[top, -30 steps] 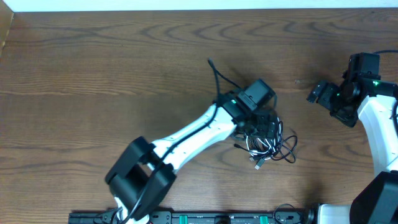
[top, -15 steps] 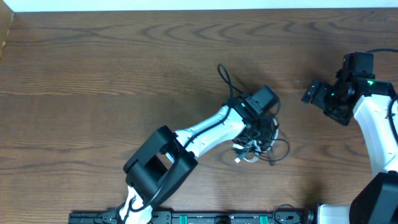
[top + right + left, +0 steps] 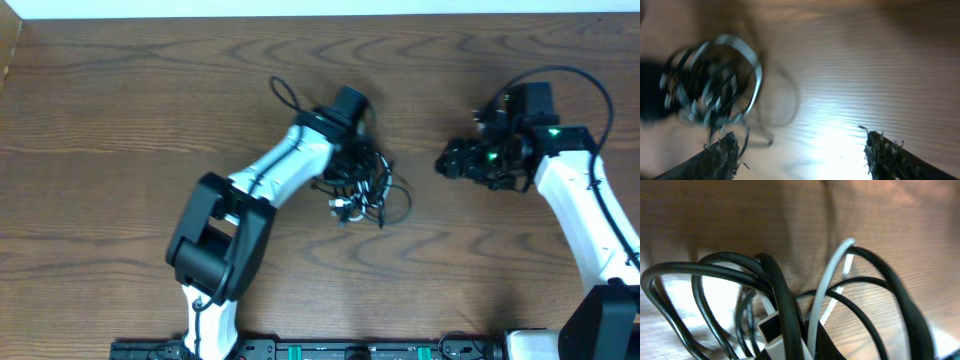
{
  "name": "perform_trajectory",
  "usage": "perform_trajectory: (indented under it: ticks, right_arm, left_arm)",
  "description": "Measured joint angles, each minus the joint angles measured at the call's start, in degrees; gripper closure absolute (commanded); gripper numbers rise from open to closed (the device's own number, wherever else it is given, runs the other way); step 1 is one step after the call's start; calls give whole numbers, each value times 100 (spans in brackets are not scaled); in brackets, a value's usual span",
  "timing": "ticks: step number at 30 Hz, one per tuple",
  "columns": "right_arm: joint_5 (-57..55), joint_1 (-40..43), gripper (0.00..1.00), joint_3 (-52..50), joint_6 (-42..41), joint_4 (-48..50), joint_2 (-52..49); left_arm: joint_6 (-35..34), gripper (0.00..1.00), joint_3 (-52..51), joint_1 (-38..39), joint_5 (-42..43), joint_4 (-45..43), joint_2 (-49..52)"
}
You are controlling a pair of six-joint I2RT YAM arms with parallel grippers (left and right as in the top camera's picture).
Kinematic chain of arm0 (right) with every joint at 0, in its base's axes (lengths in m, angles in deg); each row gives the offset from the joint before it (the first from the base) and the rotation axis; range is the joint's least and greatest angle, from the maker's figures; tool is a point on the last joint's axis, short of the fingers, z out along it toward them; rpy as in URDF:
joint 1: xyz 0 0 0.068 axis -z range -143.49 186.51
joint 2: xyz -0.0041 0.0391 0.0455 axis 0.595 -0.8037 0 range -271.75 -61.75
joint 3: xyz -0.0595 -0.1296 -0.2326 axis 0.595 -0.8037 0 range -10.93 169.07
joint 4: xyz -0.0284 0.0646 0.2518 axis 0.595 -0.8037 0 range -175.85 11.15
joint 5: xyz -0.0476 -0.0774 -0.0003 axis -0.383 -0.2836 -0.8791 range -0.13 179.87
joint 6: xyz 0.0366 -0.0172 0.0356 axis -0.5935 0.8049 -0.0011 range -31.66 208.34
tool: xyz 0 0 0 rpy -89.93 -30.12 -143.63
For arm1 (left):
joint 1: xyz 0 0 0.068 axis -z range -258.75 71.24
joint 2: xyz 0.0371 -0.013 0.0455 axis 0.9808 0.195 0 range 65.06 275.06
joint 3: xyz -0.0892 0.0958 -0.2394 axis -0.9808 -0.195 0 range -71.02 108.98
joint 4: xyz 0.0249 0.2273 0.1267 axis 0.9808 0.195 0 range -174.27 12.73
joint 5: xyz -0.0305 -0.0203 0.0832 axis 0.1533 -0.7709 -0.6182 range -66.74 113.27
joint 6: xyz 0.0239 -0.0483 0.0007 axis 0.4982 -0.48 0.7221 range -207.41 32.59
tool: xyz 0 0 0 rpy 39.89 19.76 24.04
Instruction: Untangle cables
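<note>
The cables (image 3: 362, 186) are one tangled bundle of black and white cord just right of the table's middle. My left gripper (image 3: 350, 160) reaches into the top of the bundle and is shut on it. Up close, black loops (image 3: 715, 275) and a white cord (image 3: 832, 275) rise from my left gripper (image 3: 800, 350), pinched between its jaws with a white plug end (image 3: 771, 330). My right gripper (image 3: 452, 160) is to the right of the bundle, apart from it and open. The blurred bundle (image 3: 710, 85) lies ahead and left of my right gripper (image 3: 800, 155), whose fingers (image 3: 720, 155) hold nothing.
The left arm's own black wire (image 3: 285, 95) loops out behind its wrist. The right arm's wire (image 3: 570, 75) arcs above its wrist. The table's back edge (image 3: 320, 14) runs along the top, and a black rail (image 3: 330, 350) sits at the front.
My left gripper has shut on the cable bundle and carried it left and toward the back. The right arm has swung left toward the bundle, its jaws narrowing a little.
</note>
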Motion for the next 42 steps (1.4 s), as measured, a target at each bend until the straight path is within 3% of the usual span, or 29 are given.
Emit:
perform_trajectory:
  ticks: [5,9,18,21,25,27,28,37,42]
  right_arm:
    - [487,-435,35,0,463,87,0]
    - [595,-649,36,0,595,133,-2]
    - [501,-1084,33,0,647,166,-343]
    - [505,-1259,36,0,649,245,-566]
    - [516,-1539,55,0,704,490,-837]
    - [501,-1648,92,0,726,667,-973]
    - [481,-1692,99,0,728,778,-1043]
    - [162,-1445,99,0,636,804,-1027]
    - [114,-999,99,-4,599,782,-260]
  left_arm:
    - [302,92,0,-654,1128,-9,0]
    - [442,92,0,-960,1801,-9,0]
    - [474,92,0,-1132,2269,168,0]
    - [444,92,0,-1130,2332,173,0]
    - [411,92,0,-1130,2391,184,0]
    - [407,92,0,-1130,2490,188,0]
    - [404,92,0,-1130,2529,188,0]
    - [404,92,0,-1130,2605,186,0]
    - [404,92,0,-1130,2603,190,0]
